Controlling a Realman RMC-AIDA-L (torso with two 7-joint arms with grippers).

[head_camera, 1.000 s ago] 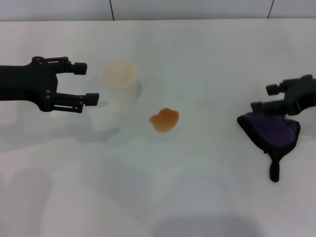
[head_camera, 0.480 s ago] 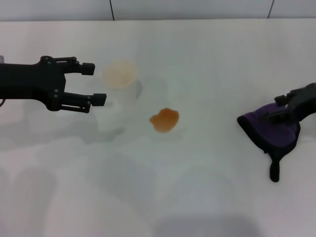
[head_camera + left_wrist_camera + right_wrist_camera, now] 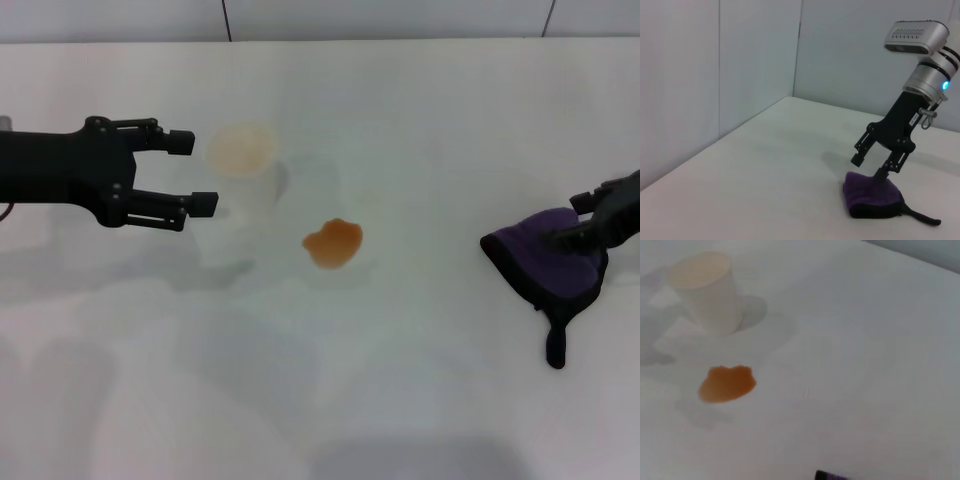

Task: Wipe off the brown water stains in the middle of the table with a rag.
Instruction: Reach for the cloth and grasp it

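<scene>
one rag (image 3: 550,262), one stain (image 3: 333,242) (orange-brown), one cup (image 3: 243,170), two grippers

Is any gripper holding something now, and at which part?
Nothing is held. The right gripper is open, one finger above the rag. The left gripper is open beside the cup.

In the head view the right gripper (image 3: 585,218) is cut off by the picture's edge — only two dark fingers (image 3: 563,236) show over the rag (image 3: 548,263). The right wrist view catches just a sliver of the rag at its lower edge — none of its own fingers show there.
</scene>
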